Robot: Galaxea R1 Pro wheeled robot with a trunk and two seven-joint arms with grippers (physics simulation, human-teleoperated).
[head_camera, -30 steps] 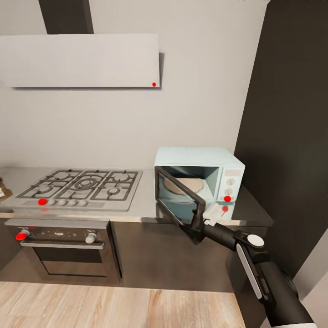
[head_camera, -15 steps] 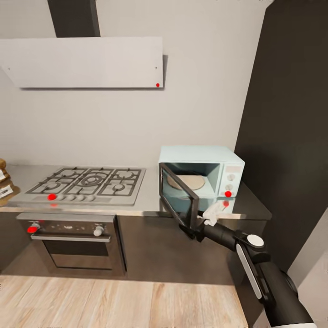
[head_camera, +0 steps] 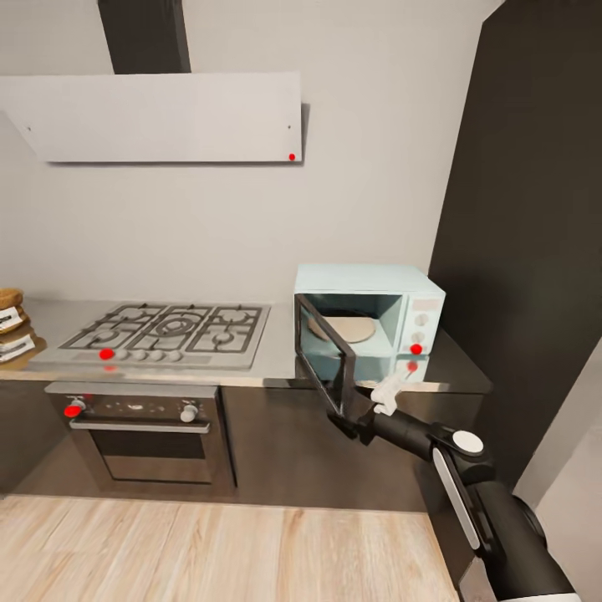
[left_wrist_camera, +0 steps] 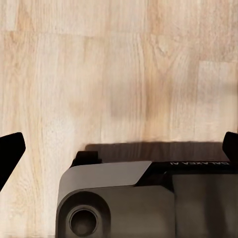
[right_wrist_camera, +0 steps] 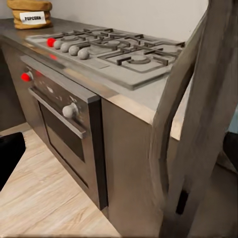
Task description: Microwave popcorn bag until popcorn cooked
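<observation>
microwave (head_camera: 368,322) door swung wide, right gripper (head_camera: 361,415) at its free edge, grip impossible to confirm, apparently opening it for loading; popcorn bag (head_camera: 10,326) waits on countertop (head_camera: 276,355), far beyond the hob (head_camera: 163,333).

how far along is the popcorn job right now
Done: the microwave stands with its door swung open, cavity empty apart from the turntable. In hand: the right gripper is at the door's outer edge. Left: the popcorn bag sits untouched on the countertop beyond the hob; it needs fetching, loading, the door closing and heating.
</observation>
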